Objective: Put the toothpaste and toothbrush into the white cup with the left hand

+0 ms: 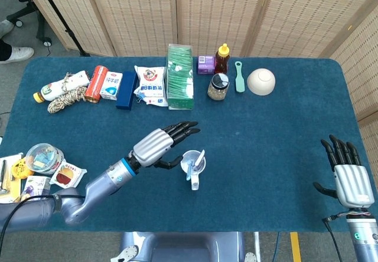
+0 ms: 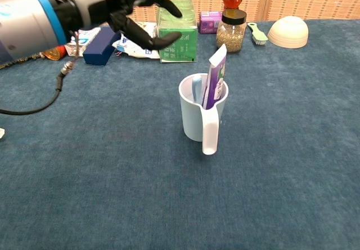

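The white cup (image 2: 201,114) stands on the blue table with its handle toward the front; it also shows in the head view as the cup (image 1: 192,164). Inside it the purple and white toothpaste tube (image 2: 214,80) stands upright, and the pale blue toothbrush (image 2: 196,86) leans beside it, mostly sunk below the rim. My left hand (image 2: 143,5) hovers above and to the left of the cup, fingers spread, holding nothing; the head view shows this left hand (image 1: 160,144) just left of the cup. My right hand (image 1: 348,173) rests open at the far right edge.
Along the back stand a green box (image 1: 179,76), a spice jar (image 1: 217,87), a honey bottle (image 1: 222,58), a green brush (image 1: 239,77), a white bowl (image 1: 260,81), a blue box (image 1: 126,89) and snack packets (image 1: 149,85). More clutter (image 1: 42,164) lies at the front left.
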You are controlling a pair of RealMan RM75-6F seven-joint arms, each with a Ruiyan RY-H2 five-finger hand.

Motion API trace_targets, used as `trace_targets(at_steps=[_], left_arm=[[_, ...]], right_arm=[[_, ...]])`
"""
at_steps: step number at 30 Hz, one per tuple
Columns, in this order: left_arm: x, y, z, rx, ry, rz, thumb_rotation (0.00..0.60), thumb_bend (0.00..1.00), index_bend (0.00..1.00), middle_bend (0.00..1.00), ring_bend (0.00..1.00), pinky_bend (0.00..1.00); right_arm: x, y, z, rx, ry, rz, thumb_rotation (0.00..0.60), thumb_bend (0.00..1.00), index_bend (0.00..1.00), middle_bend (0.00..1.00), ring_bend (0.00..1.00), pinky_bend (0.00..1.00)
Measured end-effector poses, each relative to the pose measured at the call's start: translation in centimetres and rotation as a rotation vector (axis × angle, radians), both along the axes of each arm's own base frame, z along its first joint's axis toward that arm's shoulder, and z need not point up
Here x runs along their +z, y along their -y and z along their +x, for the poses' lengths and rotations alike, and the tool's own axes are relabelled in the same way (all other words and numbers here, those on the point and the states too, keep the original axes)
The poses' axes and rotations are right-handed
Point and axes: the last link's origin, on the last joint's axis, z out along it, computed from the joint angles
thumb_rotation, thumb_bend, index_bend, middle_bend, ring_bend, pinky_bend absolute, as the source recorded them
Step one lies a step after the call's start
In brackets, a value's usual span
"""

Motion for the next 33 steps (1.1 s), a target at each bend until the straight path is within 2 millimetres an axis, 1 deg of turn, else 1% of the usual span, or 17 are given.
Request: trace_targets(at_steps=[2,5,9,11,14,17,18,20,21,24,28,30,33], left_arm=[[0.9,0.0,-0.4,0.0,-0.002,0.013,0.6,0.46,0.0,0.0,0.0,0.07],[3.0,-0.2,-1.6,0.002,-0.015,0.06,0.6,0.45,0.0,0.0,0.0,0.02],[6.2,-0.3,-4.1,0.019,-0.085,0.185,0.6,0.43,0.0,0.0,0.0,0.0],[7.3,0.0,-5.3,0.033,-0.119,0.243,0.6,0.41,0.0,0.0,0.0,0.0],[9.3,1.1,-8.2,0.095,-0.185,0.338,0.6,0.4,0.0,0.0,0.0,0.0],[11.4,2.9,-11.9,0.205,-0.237,0.399,0.6,0.4,0.0,0.0,0.0,0.0],[12.3,3.9,-13.4,0.252,-0.253,0.418,0.6,0.4,0.0,0.0,0.0,0.0],[13.4,5.4,-15.5,0.322,-0.277,0.444,0.6,0.4,0.0,0.0,0.0,0.0],[14.1,6.5,-16.9,0.369,-0.293,0.457,0.6,0.4,0.0,0.0,0.0,0.0],[15.4,9.2,-20.1,0.486,-0.328,0.48,0.6,0.4,0.0,0.0,0.0,0.0],[16.4,12.3,-23.5,0.6,-0.343,0.489,0.6,0.4,0.0,0.0,0.0,0.0],[16.7,13.4,-24.7,0.627,-0.336,0.492,0.6,0.4,0.0,0.0,0.0,0.0],[16.9,14.1,-25.6,0.629,-0.31,0.479,0.6,0.4,0.0,0.0,0.0,0.0]], right_arm=[[0.0,-0.1,0.0,0.001,0.0,-0.001,0.6,0.0,0.0,0.0,0.0,0.0],[0.1,-0.1,0.1,0.002,0.0,0.0,0.6,0.0,0.0,0.0,0.0,0.0],[0.0,-0.2,0.2,0.007,0.001,0.004,0.6,0.0,0.0,0.0,0.0,0.0],[0.0,-0.2,0.2,0.01,0.0,0.007,0.6,0.0,0.0,0.0,0.0,0.0],[-0.2,-0.2,0.3,0.014,0.001,0.016,0.6,0.0,0.0,0.0,0.0,0.0],[-0.2,-0.2,0.3,0.018,0.0,0.018,0.6,0.0,0.0,0.0,0.0,0.0],[-0.1,-0.2,0.3,0.02,-0.002,0.014,0.6,0.0,0.0,0.0,0.0,0.0],[0.1,-0.2,0.3,0.021,-0.011,-0.002,0.6,0.0,0.0,0.0,0.0,0.0],[0.2,-0.1,0.2,0.021,-0.019,-0.013,0.6,0.0,0.0,0.0,0.0,0.0],[0.8,0.0,-0.1,0.009,-0.048,-0.061,0.6,0.0,0.0,0.0,0.0,0.0],[1.4,0.1,-0.6,-0.005,-0.054,-0.099,0.6,0.0,0.0,0.0,0.0,0.0],[1.4,0.1,-0.6,-0.005,-0.051,-0.101,0.6,0.0,0.0,0.0,0.0,0.0],[1.4,0.1,-0.6,-0.003,-0.048,-0.104,0.6,0.0,0.0,0.0,0.0,0.0]])
